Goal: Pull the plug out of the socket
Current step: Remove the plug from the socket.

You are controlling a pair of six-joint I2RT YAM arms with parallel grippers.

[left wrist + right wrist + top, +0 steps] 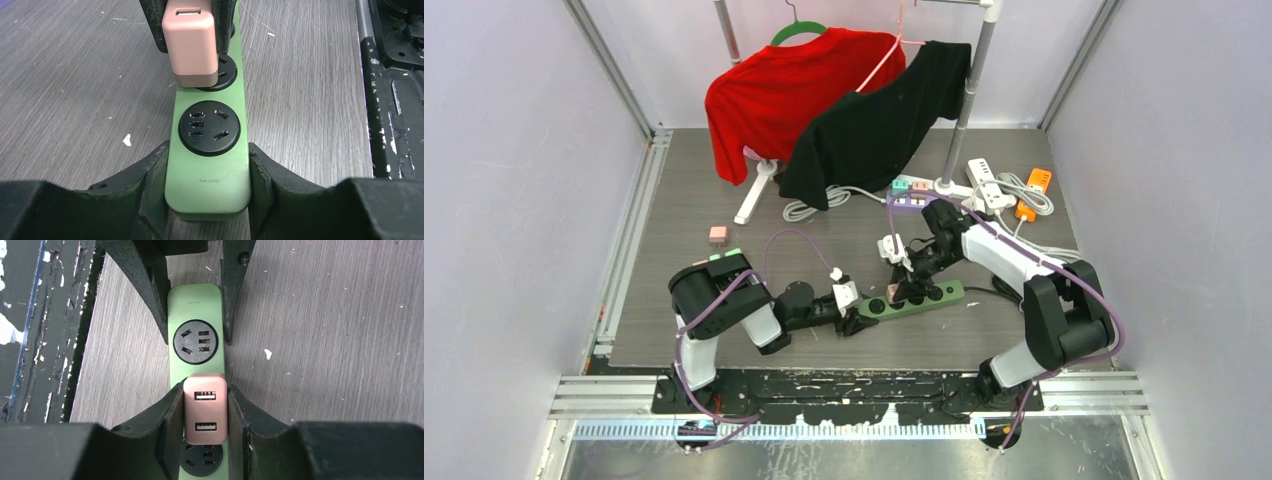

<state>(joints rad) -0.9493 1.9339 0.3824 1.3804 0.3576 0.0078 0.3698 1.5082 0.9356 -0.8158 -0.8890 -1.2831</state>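
A green power strip (921, 296) lies on the grey table. My left gripper (856, 305) is shut on its near end, and the left wrist view shows a finger (152, 187) pressed to each side of the strip (207, 185). My right gripper (896, 290) is shut on a pink USB plug (891, 292), with both pads against the plug (205, 410) in the right wrist view. The plug (192, 45) stands over the strip's second socket (225, 70). That socket's slots show beside it. I cannot tell whether its prongs are still in.
A clothes rack at the back holds a red shirt (794, 90) and a black shirt (884, 120). White power strips (984, 180), an orange plug (1032, 190) and pastel adapters (911, 188) lie at the back right. A pink cube (718, 235) sits at the left.
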